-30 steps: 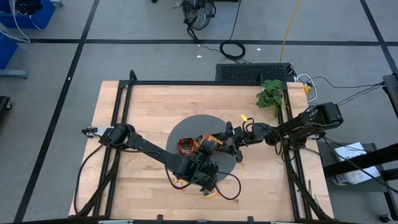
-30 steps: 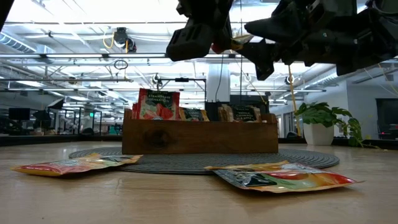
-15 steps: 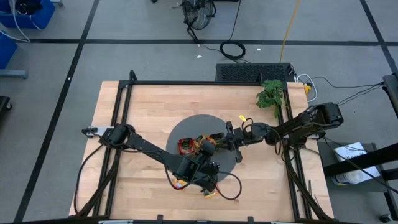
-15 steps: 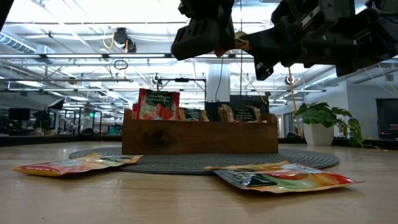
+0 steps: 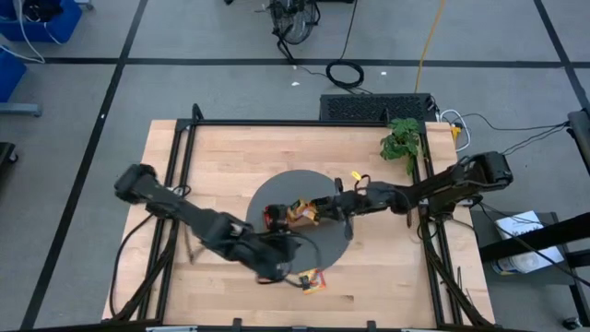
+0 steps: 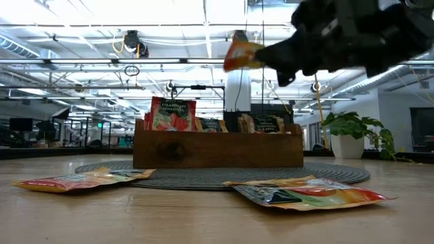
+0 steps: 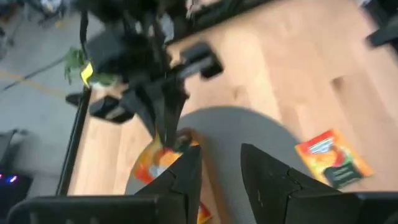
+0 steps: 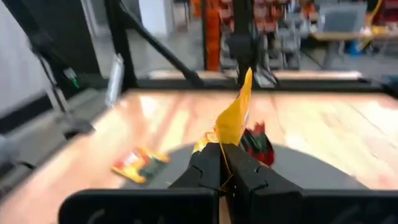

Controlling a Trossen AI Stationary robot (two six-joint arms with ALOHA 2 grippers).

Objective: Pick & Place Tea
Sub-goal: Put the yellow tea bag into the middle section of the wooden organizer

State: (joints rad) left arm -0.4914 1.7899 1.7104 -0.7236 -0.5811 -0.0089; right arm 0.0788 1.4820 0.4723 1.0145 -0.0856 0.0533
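Above the wooden tray (image 6: pixel 218 148), right claw (image 8: pixel 222 163) clamped on an orange-yellow tea packet (image 8: pixel 233 118); left claw (image 7: pixel 219 163) parted, empty.

The left arm (image 5: pixel 198 226) is smeared by motion in the high view, and its gripper (image 5: pixel 277 267) near the centre of the mat cannot be read there; in the low view the right arm (image 6: pixel 352 30) is cut off by the upper edge and blurred; the wooden tray (image 6: pixel 218 149) hides all but the tops of the packets (image 6: pixel 173 113) standing in it; their smaller print is too small to read.
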